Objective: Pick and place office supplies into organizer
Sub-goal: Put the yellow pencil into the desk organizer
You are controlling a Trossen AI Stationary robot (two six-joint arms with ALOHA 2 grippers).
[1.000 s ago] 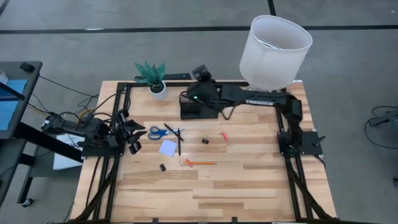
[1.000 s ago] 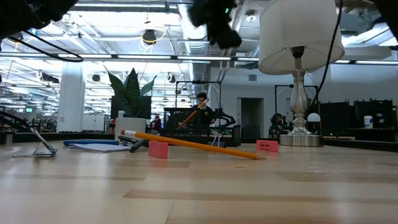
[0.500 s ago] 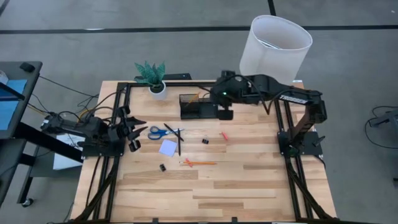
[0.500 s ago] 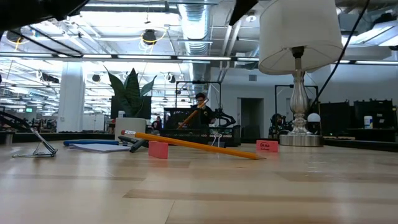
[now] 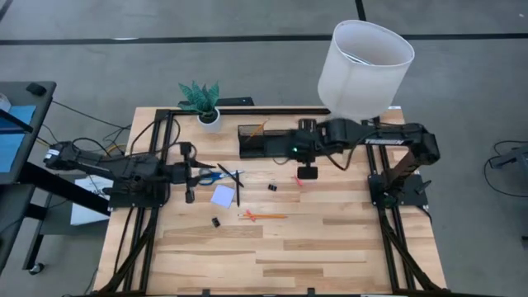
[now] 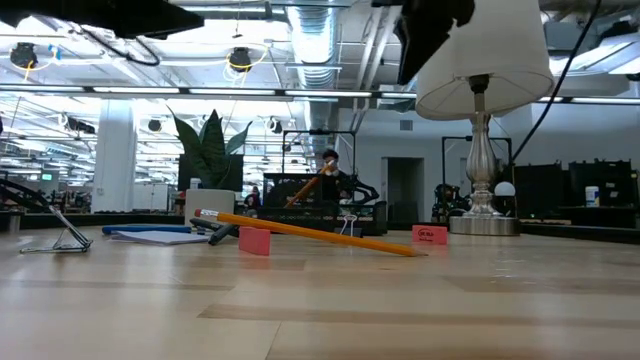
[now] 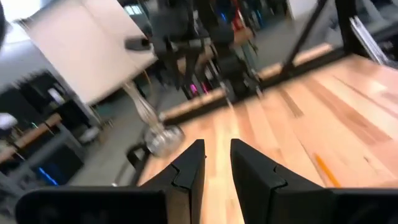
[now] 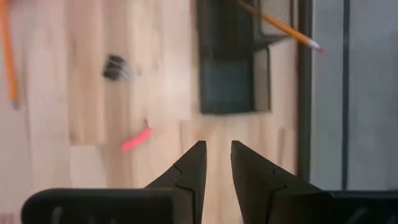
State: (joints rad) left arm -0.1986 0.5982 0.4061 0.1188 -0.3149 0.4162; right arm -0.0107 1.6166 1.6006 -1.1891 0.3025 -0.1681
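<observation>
The right gripper point(image 5: 307, 172) hangs above the table just in front of the small black rectangular desk organizer point(image 5: 262, 140), its two dark fingers point(image 8: 189, 169) drawn near together with only a narrow gap and nothing between them. Directly below and a little toward the table's middle lies the small pink-red piece point(image 8: 136, 139), a short stick whose long axis runs slantwise to the line of the fingers; the judgement is that this arm, by far the nearer, would take it, and would need a turn of the wrist to close across its short side. A tiny black clip point(image 8: 114, 67) lies just beyond it, apart. The left gripper point(image 5: 190, 175), also nearly closed and empty, reaches over the blue-handled scissors point(image 5: 213, 175), beside the pale lavender square note pad point(image 5: 223, 195) and the black pen point(image 5: 238, 186). An orange pencil point(image 8: 278, 26) already leans in the organizer's cup section. The left fingers are well above the scissors, not touching them. The left wrist view is smeared, and the low view shows neither gripper clearly.
</observation>
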